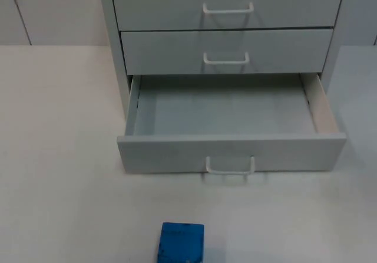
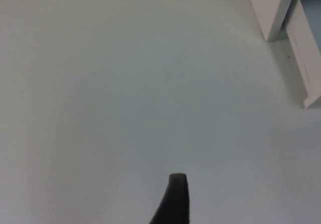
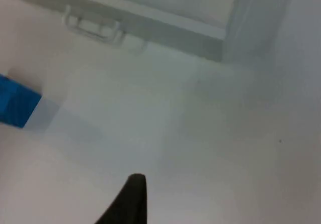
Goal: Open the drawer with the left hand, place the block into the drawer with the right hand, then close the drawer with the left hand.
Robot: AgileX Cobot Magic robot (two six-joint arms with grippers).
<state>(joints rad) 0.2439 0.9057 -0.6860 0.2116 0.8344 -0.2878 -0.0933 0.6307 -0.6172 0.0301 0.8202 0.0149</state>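
Observation:
The grey cabinet's bottom drawer stands pulled out, its inside bare, with a white handle on its front. A blue block lies on the table in front of the drawer, a little left of the handle. My right gripper hovers over the table to the right of the block, looking toward the drawer front. My left gripper hangs over bare table left of the cabinet, apart from the drawer's side.
Two upper drawers of the cabinet are closed, each with a white handle. White table top stretches to the left, the right and the front of the cabinet.

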